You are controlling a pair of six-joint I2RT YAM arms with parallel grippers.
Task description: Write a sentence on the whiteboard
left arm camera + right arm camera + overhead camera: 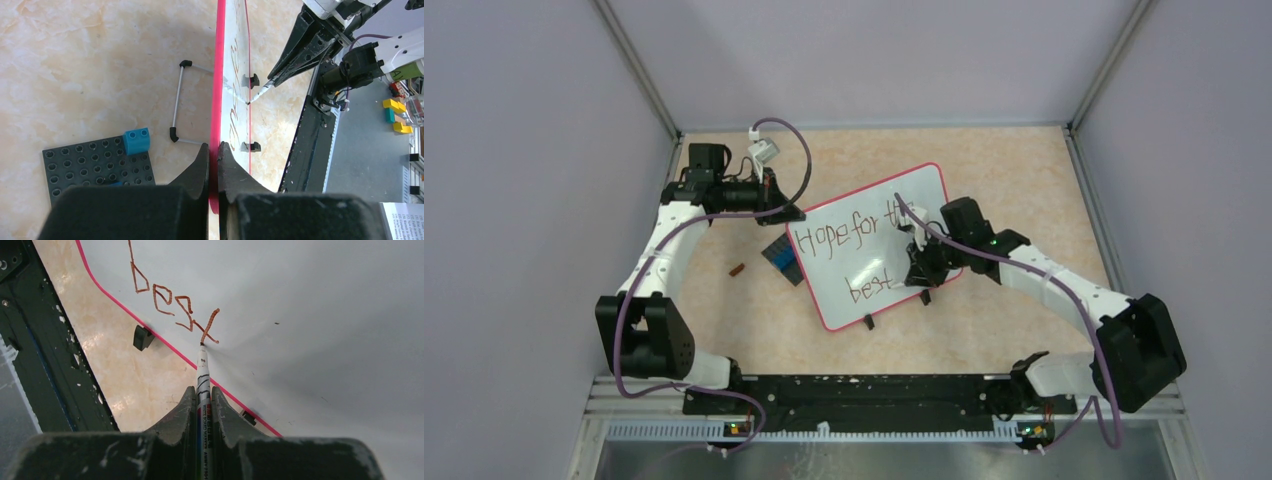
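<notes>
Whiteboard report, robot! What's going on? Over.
Left gripper shut on whiteboard edge. Right gripper shut on marker, tip at the sentence's last t. Nothing blocks the marker.

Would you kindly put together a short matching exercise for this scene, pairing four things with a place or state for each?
Things:
1. whiteboard
2. marker
3. blue brick
4. word "best"

Places and states:
A. sits on the dark grey studded plate
B. red frame clamped between the left jaws
C. written in red-brown strokes near the board's lower edge
D. gripped by the right jaws, tip at the letter t

Pairs: 1-B, 2-D, 3-A, 4-C
</notes>
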